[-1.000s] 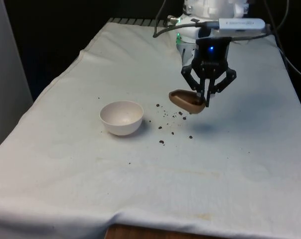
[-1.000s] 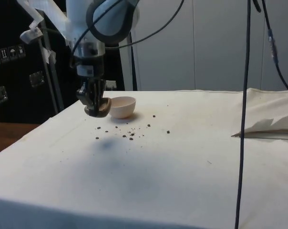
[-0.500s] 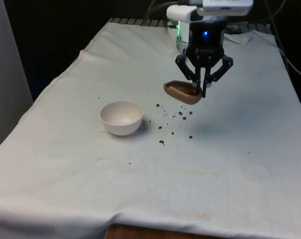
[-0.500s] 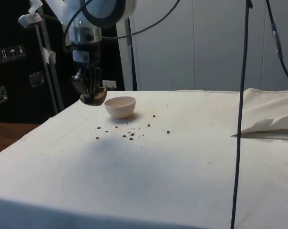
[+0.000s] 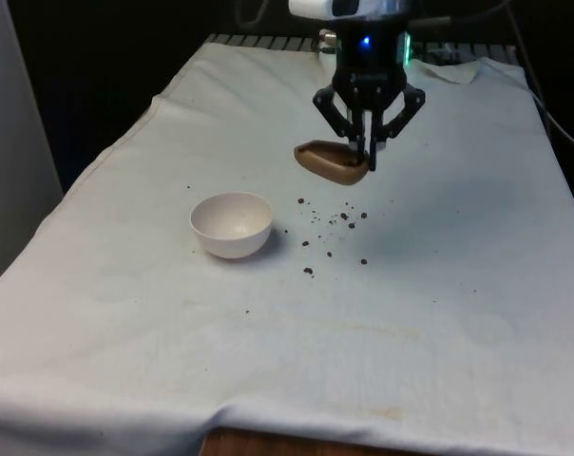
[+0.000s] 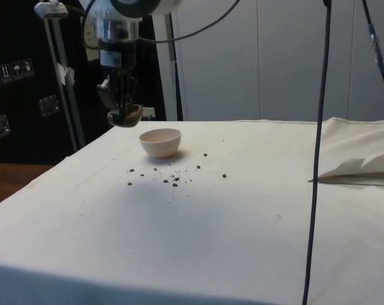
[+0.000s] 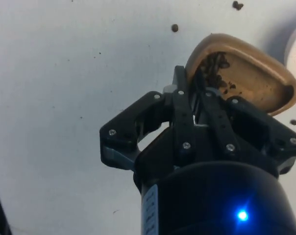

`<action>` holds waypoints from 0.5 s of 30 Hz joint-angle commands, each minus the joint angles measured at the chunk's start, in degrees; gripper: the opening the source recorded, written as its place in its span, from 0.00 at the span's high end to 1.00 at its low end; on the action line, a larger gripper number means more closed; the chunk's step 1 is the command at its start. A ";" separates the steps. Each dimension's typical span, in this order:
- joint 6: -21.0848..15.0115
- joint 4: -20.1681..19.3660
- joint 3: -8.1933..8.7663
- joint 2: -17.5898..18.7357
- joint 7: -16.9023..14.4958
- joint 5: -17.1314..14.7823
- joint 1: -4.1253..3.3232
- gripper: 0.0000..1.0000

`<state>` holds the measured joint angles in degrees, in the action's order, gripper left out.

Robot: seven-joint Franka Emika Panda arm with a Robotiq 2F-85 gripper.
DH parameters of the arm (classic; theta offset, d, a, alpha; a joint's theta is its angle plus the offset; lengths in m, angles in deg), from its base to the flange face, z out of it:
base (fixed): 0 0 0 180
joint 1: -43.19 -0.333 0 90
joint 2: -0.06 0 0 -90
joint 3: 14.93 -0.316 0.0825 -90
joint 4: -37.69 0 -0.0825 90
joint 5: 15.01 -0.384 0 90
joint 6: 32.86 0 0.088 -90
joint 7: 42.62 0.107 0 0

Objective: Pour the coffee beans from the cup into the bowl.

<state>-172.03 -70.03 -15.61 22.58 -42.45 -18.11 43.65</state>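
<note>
Hovering: gripper [image 5: 367, 152] above tabletop [image 5: 439, 313], well apart from edges
Fingers: clamped on tilted cup [image 5: 329, 161]
Bowl [image 5: 232, 224]: apart, open cloth around

I lift my gripper [image 5: 367, 160] higher above the cloth than a second ago and carry the brown cup [image 5: 331, 161] toward the front view's left and the table's far end, so in the side view the cup [image 6: 125, 116] now hangs higher than the bowl [image 6: 160, 142] and to its left.

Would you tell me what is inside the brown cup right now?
Dark coffee beans lie in the brown cup, bunched where the hand grips its rim. The black fingers cover the part behind them.
</note>
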 commanded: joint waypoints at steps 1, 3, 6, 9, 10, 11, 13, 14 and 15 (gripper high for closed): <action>0.63 0.06 -0.40 -0.34 -1.15 -1.20 0.63 1.00; 0.69 0.11 -0.06 -0.57 -2.12 -2.29 0.69 1.00; 1.03 0.23 0.57 -0.97 -4.30 -4.58 0.92 1.00; 1.20 0.34 0.92 -1.15 -5.39 -5.79 0.92 1.00; 1.26 0.40 1.09 -1.20 -5.84 -6.36 0.97 1.00; 1.32 0.40 1.26 -1.26 -6.42 -6.93 0.97 1.00; 1.43 0.52 1.60 -1.43 -7.51 -8.14 1.09 1.00; 1.49 0.52 1.78 -1.49 -7.96 -8.65 1.15 1.00; 1.66 0.57 2.06 -1.66 -9.11 -9.91 1.26 1.00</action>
<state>-171.12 -69.63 -13.09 21.20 -50.76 -27.05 44.34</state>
